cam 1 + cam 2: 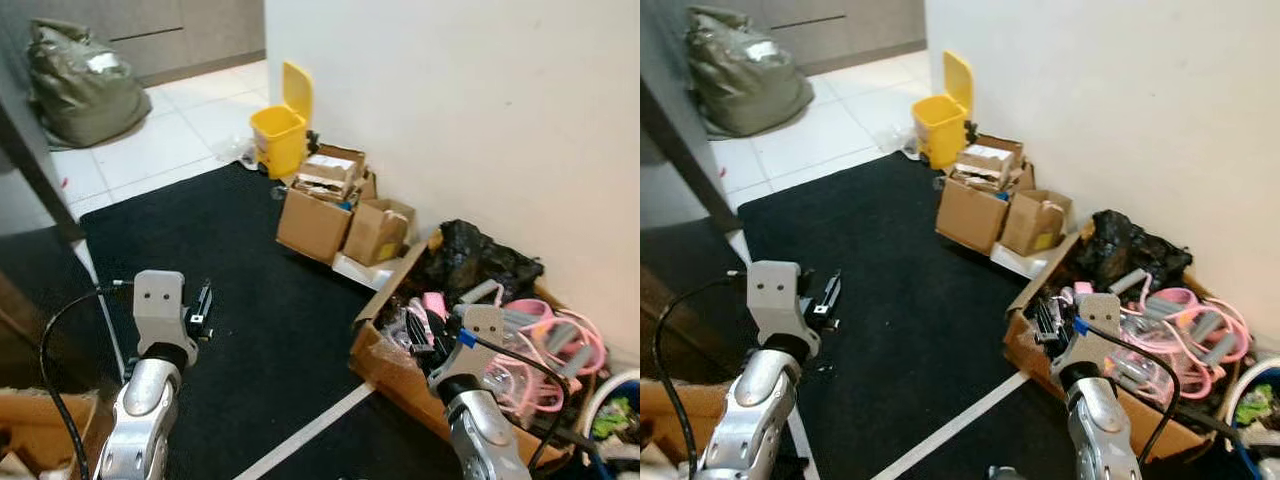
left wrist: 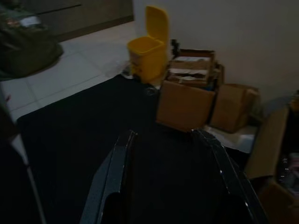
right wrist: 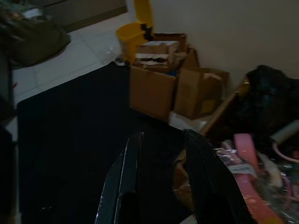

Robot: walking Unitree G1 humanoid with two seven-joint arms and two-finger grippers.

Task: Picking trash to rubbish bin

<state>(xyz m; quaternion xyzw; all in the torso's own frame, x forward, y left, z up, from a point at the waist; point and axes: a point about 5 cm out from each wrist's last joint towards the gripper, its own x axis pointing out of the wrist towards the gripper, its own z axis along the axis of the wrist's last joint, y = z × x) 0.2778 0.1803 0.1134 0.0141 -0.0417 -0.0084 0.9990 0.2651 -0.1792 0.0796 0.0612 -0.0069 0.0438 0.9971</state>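
Observation:
The yellow rubbish bin (image 1: 279,137) stands with its lid up against the white wall, at the far edge of the black mat (image 1: 250,260). A bit of clear plastic (image 1: 243,151) lies on the tiles beside it. My left gripper (image 1: 203,300) hovers low over the mat on the left, far short of the bin. In the left wrist view it (image 2: 163,135) is open with nothing between the fingers. My right gripper (image 1: 425,326) hangs over the near corner of a large cardboard box (image 1: 385,368). In the right wrist view it (image 3: 161,136) is open.
Two smaller cardboard boxes (image 1: 315,222) (image 1: 378,230) sit along the wall between the bin and the large box, which holds pink tubing (image 1: 560,340) and a black bag (image 1: 480,255). A stuffed green sack (image 1: 80,85) lies on the tiles far left. White tape (image 1: 310,430) crosses the mat.

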